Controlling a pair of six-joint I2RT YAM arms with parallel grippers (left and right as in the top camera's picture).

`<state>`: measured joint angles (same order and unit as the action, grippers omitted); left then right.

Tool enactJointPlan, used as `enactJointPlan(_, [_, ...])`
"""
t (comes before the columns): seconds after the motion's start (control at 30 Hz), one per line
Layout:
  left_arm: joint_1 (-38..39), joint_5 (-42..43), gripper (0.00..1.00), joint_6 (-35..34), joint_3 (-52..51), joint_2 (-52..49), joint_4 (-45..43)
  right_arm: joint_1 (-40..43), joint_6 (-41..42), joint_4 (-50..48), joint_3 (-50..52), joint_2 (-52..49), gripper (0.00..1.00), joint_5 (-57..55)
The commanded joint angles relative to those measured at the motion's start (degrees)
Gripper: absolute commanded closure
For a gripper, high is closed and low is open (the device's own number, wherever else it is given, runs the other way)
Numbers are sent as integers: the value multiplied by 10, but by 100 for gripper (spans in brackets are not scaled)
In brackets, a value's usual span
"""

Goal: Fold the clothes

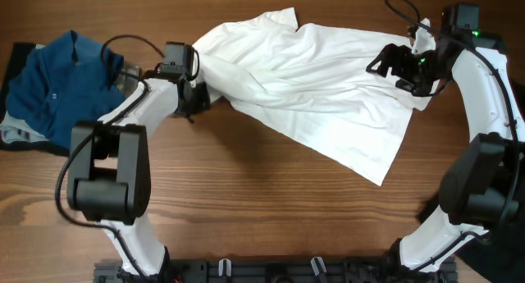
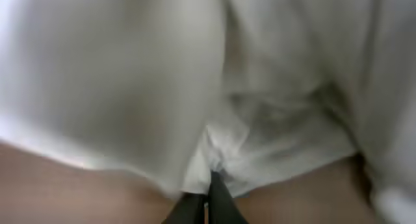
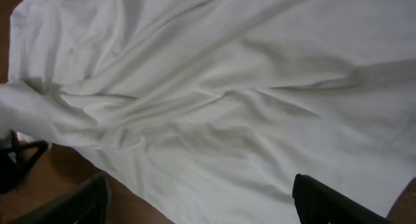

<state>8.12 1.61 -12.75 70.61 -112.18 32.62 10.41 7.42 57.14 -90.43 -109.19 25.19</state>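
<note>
The clothes show chiefly as a large white shirt (image 1: 320,86), spread rumpled across the upper middle of the wooden table. My left gripper (image 1: 197,101) is at the shirt's left edge. In the left wrist view it (image 2: 211,185) is shut on a small bunched fold of the white shirt (image 2: 130,87). My right gripper (image 1: 392,70) hovers over the shirt's right side. In the right wrist view it (image 3: 201,198) stands wide open above the shirt (image 3: 227,87), with nothing between its fingers (image 3: 322,201).
A crumpled blue garment (image 1: 61,82) lies at the far left, on top of darker and pale cloth (image 1: 15,127) near the table's left edge. Something dark (image 1: 492,246) shows at the bottom right corner. Bare wood (image 1: 271,201) fills the front half.
</note>
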Motion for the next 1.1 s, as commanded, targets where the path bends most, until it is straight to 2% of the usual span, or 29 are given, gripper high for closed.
enactJointPlan(0.0, [-16,-19,96,3,25,85,63,-3,3,9,0,-1,9,-28])
enactJointPlan(0.13, [-35,-63,96,3,30,172,121,-3,3,21,2,-1,9,-33])
enactJointPlan(0.23, [-51,-64,96,3,30,231,165,-3,12,19,15,-1,18,-82])
enactJointPlan(0.3, [-61,-65,96,3,30,264,199,-3,47,24,29,-6,18,-141])
enactJointPlan(0.37, [-70,-78,96,0,30,282,224,-3,48,26,41,-11,18,-140])
enactJointPlan(0.63, [-90,-92,96,-13,30,297,275,-3,47,24,127,-13,17,-89])
enactJointPlan(0.73, [-90,-92,96,-13,30,297,275,-3,45,30,170,-13,25,-70])
enactJointPlan(0.77, [-90,-92,96,-13,30,297,274,-4,44,30,187,-13,34,-58])
enactJointPlan(0.8, [-90,-92,96,-13,30,297,274,-5,36,30,203,-13,39,-44])
enactJointPlan(1.07, [-90,-92,96,-12,30,297,266,-35,18,14,307,-12,39,-27])
